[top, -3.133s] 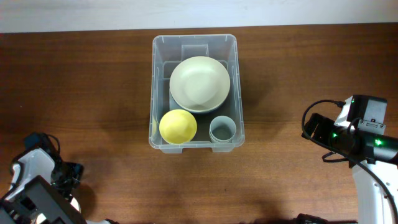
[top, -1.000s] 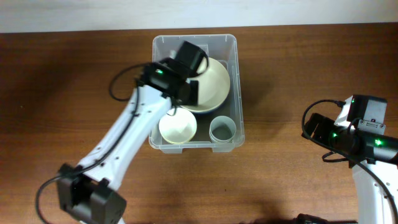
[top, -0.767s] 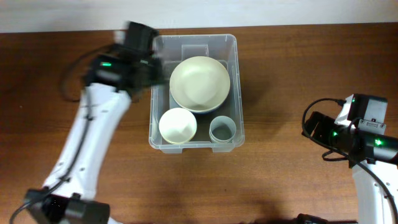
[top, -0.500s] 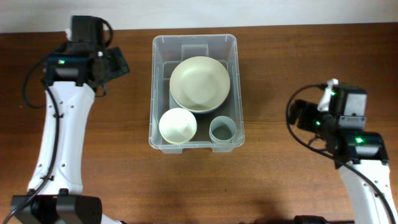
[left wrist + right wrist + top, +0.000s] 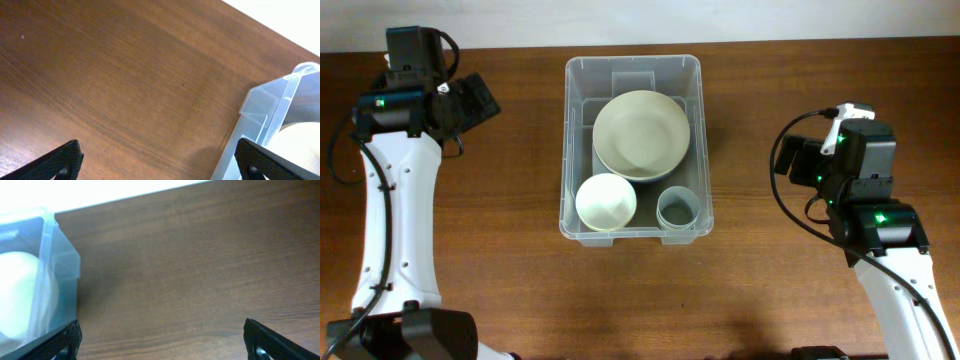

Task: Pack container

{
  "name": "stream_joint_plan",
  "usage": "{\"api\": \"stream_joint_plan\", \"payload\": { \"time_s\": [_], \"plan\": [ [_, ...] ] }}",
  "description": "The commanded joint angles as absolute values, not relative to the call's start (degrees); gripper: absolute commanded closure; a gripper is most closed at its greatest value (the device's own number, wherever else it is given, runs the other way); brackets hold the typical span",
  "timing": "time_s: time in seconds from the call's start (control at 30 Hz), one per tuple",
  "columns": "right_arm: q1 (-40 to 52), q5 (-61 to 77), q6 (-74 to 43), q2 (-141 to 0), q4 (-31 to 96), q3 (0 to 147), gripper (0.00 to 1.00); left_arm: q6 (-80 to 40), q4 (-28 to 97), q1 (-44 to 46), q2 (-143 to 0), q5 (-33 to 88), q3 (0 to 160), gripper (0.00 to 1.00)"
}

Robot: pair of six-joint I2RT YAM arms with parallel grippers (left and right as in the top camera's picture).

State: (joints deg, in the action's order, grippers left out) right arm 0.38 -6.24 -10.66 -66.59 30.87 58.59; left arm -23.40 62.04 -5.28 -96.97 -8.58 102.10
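The clear plastic container (image 5: 570, 140) stands in the middle of the table. Inside it are a large pale green bowl (image 5: 641, 134), a small cream bowl (image 5: 606, 202) and a small grey-blue cup (image 5: 678, 208). My left gripper (image 5: 485, 100) is open and empty, left of the container's far corner. The left wrist view shows its fingertips (image 5: 160, 160) wide apart over bare wood, with the container's corner (image 5: 270, 107) at the right. My right gripper (image 5: 800, 165) is open and empty, right of the container. The right wrist view shows its fingertips (image 5: 162, 340) wide apart, with the container (image 5: 62, 260) at the left.
The wooden table (image 5: 470, 260) lies bare around the container. A white wall runs along the table's far edge (image 5: 770, 20). Both arms stand at the table's sides, left (image 5: 390, 200) and right (image 5: 880, 240).
My left arm has drawn out of the container and swung back to the far left. A cream bowl now sits in the yellow bowl. My right arm has shifted slightly left and turned.
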Motion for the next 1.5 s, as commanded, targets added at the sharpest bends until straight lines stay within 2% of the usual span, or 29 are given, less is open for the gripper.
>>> {"api": "stream_joint_plan", "payload": {
  "time_s": [0.0,0.17,0.4,0.57,0.77,1.0,1.47],
  "plan": [
    [0.64,-7.57,-8.84,-64.84,32.6,58.5,0.01,-20.45,63.96,-5.45,-96.36,-7.9,102.8,0.01],
    [0.71,-7.6,-9.08,-59.66,36.34,58.48,0.01,-16.82,66.06,-5.41,-94.76,-7.7,101.23,0.0],
    [0.75,-8.73,-11.49,-47.33,39.05,53.98,0.01,-16.58,57.36,-4.56,-84.03,-6.94,85.67,0.0],
    [0.75,-8.84,-14.04,-30.83,39.81,41.85,0.01,-14.39,44.21,-4.1,-62.39,-3.18,61.32,0.0],
    [0.75,-8.84,-15.53,-18.15,44.03,34.52,0.01,-14.5,41.95,-3.64,-42.63,-3.18,47.42,0.0],
    [0.75,-8.8,-15.53,-15.84,45.06,33.91,0.01,-14.46,45.69,-3.64,-33.63,-3.38,45.19,0.0],
    [0.75,-8.64,-15.53,-15.84,47.2,33.91,0.01,-14.46,46.37,-3.64,-33.45,-3.38,45.19,0.0]
  ]
}}
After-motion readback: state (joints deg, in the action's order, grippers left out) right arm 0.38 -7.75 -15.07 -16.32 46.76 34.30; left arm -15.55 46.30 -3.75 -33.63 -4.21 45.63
